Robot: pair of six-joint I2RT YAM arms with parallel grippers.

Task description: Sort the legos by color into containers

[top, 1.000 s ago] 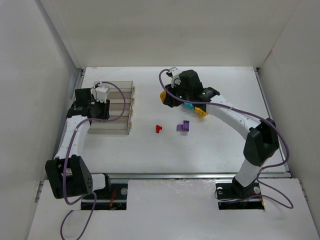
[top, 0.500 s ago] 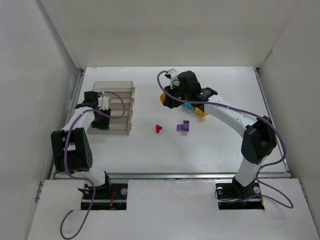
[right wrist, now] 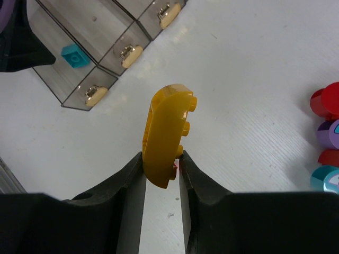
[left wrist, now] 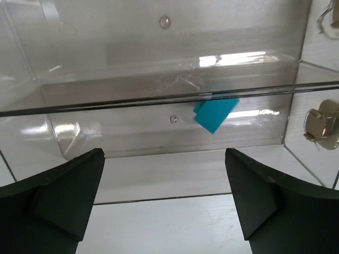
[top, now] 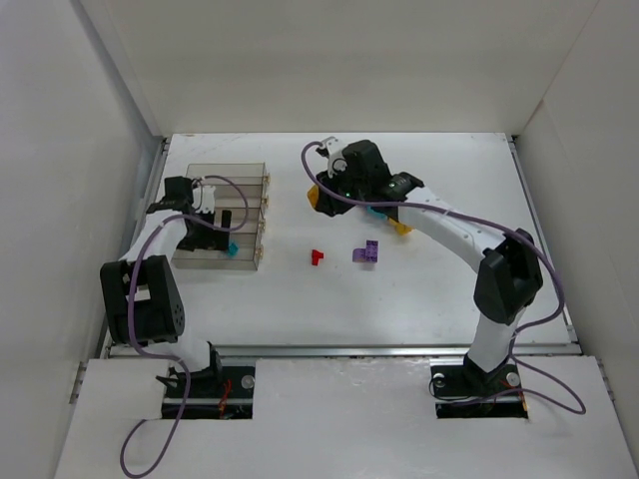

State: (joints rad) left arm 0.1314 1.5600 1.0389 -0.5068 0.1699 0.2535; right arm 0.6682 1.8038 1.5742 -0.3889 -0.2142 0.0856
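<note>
Four clear containers (top: 230, 172) stand in a row at the left. My left gripper (top: 227, 224) hangs open over them, empty. In the left wrist view a cyan lego (left wrist: 214, 114) lies in a bin beyond the open left gripper (left wrist: 164, 203); from above the same cyan lego (top: 233, 245) sits in the nearest bin. My right gripper (right wrist: 161, 159) is shut on a yellow curved lego (right wrist: 167, 132), held above the table right of the bins (right wrist: 100, 47). In the top view the right gripper (top: 321, 196) carries the yellow lego (top: 315, 197).
A red lego (top: 318, 257) and a purple lego (top: 367, 251) lie mid-table. A cyan lego (top: 376, 211) and a yellow one (top: 402, 225) lie under the right arm. Red (right wrist: 328, 100), purple (right wrist: 331, 135) and cyan (right wrist: 324, 177) pieces show at the right wrist view's edge.
My left gripper has opened and the cyan lego now lies in the nearest bin. The right arm has carried the yellow lego a little left, toward the bins.
</note>
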